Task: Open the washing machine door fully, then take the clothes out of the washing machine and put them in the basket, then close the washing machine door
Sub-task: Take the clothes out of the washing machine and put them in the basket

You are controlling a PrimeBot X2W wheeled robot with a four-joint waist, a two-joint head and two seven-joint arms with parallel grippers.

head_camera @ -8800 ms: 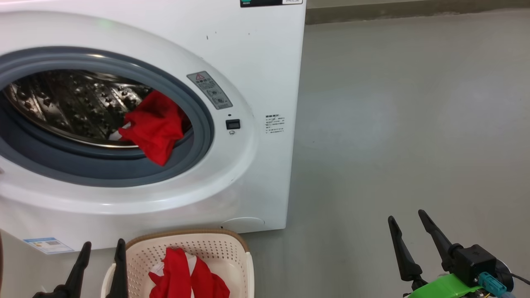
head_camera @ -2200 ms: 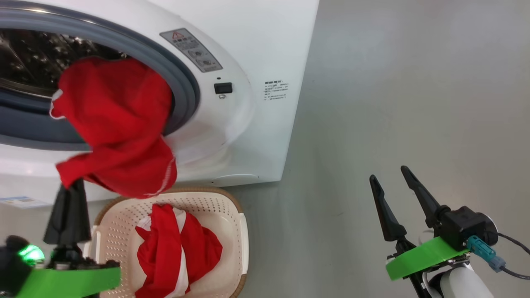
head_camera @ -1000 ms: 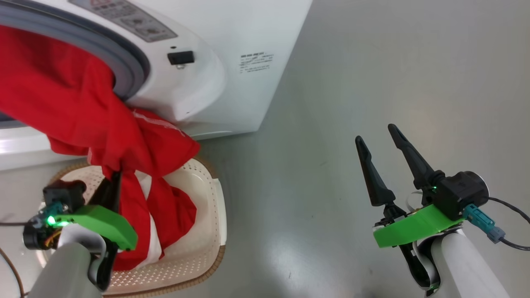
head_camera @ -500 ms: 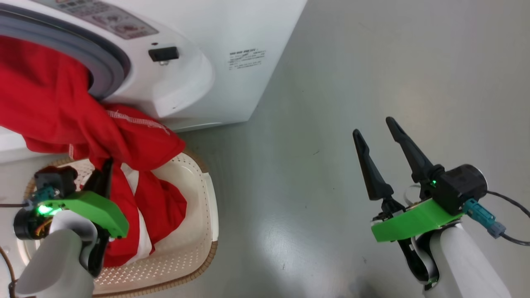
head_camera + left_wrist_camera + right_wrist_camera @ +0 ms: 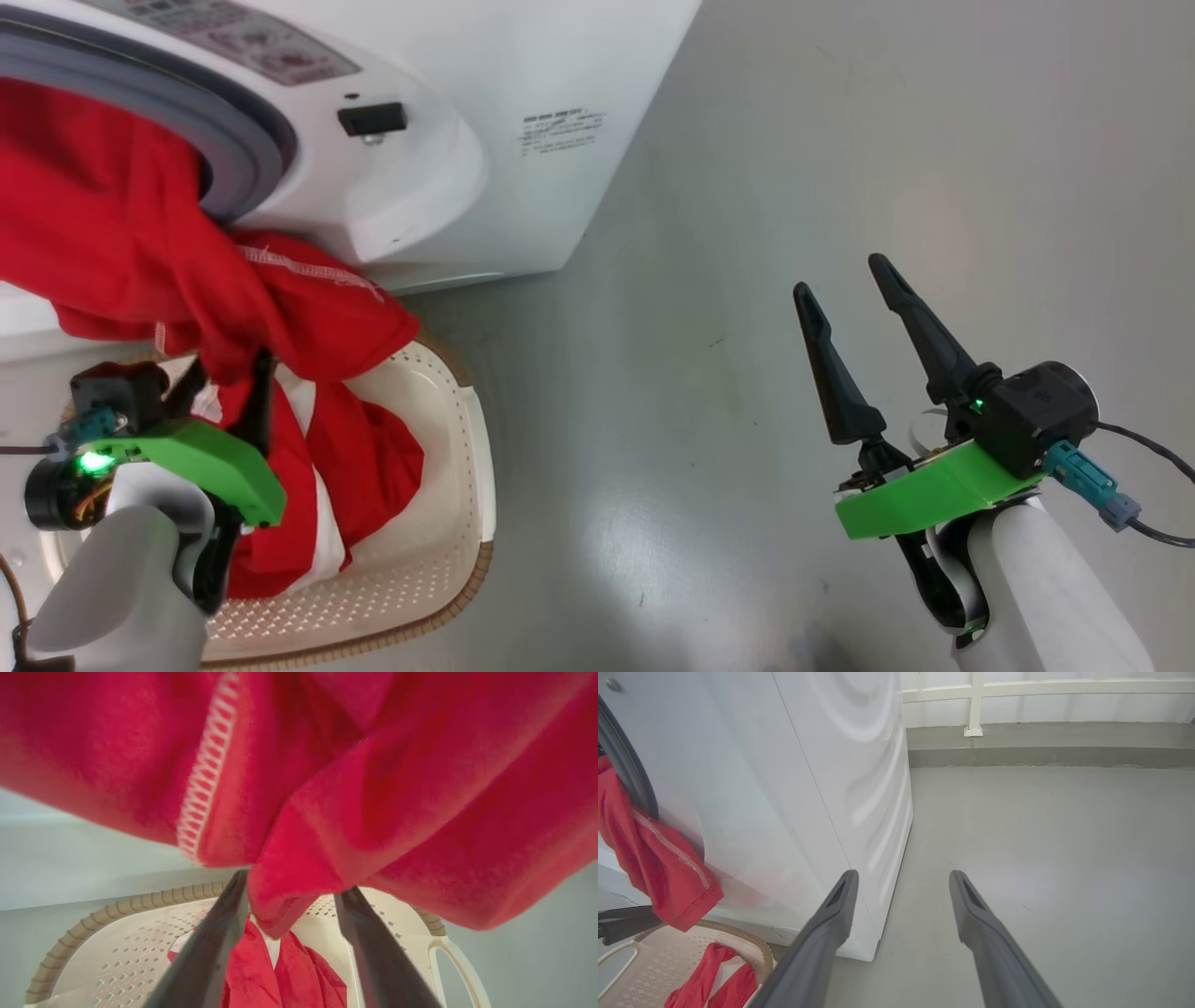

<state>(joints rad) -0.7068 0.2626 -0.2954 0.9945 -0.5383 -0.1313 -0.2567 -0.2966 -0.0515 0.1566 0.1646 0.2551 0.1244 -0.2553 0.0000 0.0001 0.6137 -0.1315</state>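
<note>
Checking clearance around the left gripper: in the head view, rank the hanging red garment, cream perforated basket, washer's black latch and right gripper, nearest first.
1. Hanging red garment, between the left gripper's fingers.
2. Cream perforated basket, just beneath.
3. Black latch, up on the white washer.
4. Right gripper, far to the right.

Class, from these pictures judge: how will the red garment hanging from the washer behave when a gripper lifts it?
Probably floppy: the garment drapes from the washer in loose folds. Likely light: it bunches softly over the basket. It may slip free: only one fold lies between the left gripper's parted fingers.
</note>
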